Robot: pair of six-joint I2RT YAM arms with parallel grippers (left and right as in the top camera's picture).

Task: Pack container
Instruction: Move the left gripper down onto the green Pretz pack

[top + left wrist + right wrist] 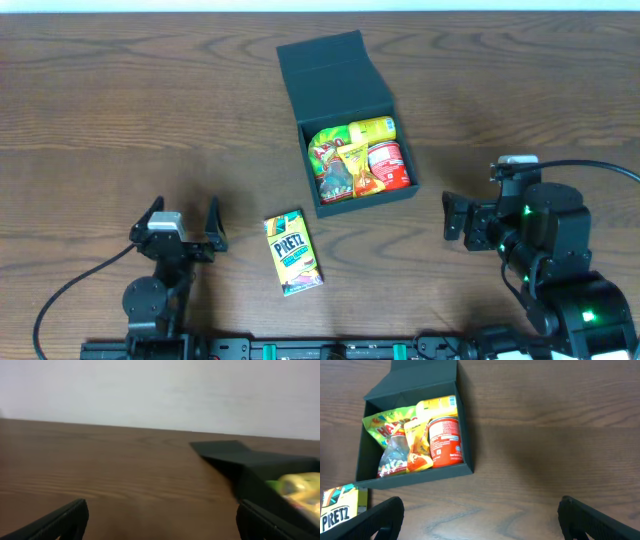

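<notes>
The box [365, 203], judged light, stiff cardboard, is best taken by its open lid [330, 72], while the left claw [183, 215] and right claw [452, 220] are spread wide, empty.

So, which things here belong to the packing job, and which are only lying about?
Belong to the job:
- dark teal-grey square cardboard box, lid open
- colourful snack packets already inside it
- yellow and green Pretz carton on the table beside it, probably next to pack

Only lying about:
- brown wooden table
- black cable near the right arm
</notes>
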